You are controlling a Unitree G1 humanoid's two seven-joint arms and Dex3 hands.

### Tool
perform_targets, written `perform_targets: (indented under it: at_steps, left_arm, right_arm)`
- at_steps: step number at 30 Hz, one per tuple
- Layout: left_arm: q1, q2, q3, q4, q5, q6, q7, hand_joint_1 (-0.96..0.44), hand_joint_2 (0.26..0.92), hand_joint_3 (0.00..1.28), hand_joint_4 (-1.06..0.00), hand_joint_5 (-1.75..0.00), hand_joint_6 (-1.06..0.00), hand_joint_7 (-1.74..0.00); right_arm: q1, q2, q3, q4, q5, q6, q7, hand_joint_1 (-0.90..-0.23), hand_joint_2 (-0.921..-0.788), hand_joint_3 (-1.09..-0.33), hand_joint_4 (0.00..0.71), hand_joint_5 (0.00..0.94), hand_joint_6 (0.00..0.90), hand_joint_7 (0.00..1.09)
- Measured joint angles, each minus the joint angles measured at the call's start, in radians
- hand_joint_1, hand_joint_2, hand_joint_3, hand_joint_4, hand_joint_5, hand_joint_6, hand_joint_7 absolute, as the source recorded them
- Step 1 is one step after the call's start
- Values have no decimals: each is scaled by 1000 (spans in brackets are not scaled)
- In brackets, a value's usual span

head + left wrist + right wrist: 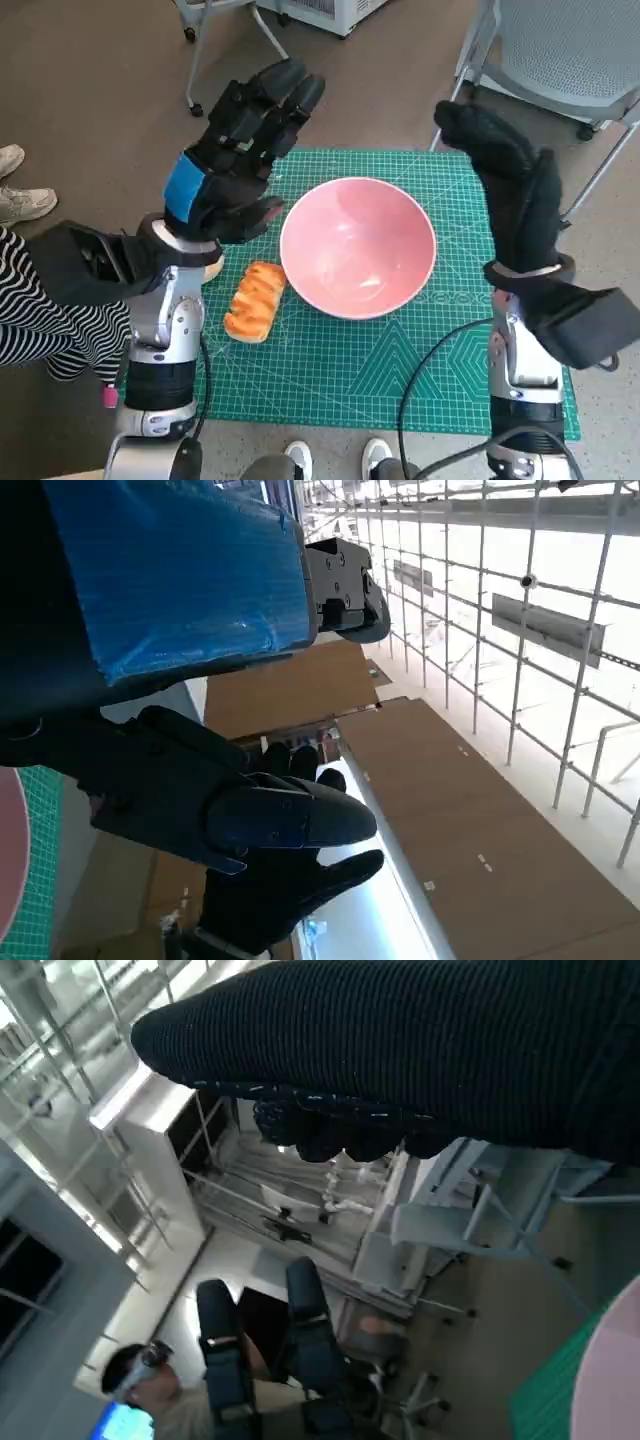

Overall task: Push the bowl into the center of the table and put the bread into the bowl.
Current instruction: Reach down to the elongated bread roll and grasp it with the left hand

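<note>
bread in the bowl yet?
No, the bread lies on the green mat beside the pink bowl, on the left hand's side, and the bowl holds nothing.

The head camera looks steeply down from above the desk, taking in the whole green gridded cutting mat (pixel 400 370), the round pink bowl (pixel 358 247) on it, and brown floor around.

The left wrist camera sits close behind the left robot hand (pixel 170 600), black with blue tape over its back, and faces up toward windows and ceiling; only a sliver of mat and bowl rim shows at one edge.

The right wrist camera sits right behind the right robot hand (pixel 420 1050) in its black knitted glove, aimed across the room at a seated person (pixel 150 1390). Both wrist views share the bowl and mat with the head view.
</note>
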Motion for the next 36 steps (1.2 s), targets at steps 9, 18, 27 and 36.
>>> perform_targets:
  at_steps: [9,18,27,36]
  left_arm:
    - [0,31,8,0,7,-1,-7,-588,898,276,-3,-140,1,-532]
    - [-28,224,27,123,214,-226,-31,-618,916,166,-33,-128,1,-532]
    - [-145,476,34,360,365,-467,-64,-516,898,53,-99,-90,-6,-585]
    - [-194,629,-14,472,410,-530,-159,-423,843,3,-156,-24,-106,-476]
  right_arm:
    - [0,3,21,-27,-1,53,0,-763,-921,-736,200,0,69,603]
    - [6,2,22,-39,0,66,0,-761,-921,-737,200,1,54,616]
    - [22,2,18,-40,2,62,1,-751,-921,-737,204,3,48,632]
    - [24,3,14,-40,3,61,1,-750,-921,-735,208,4,46,640]
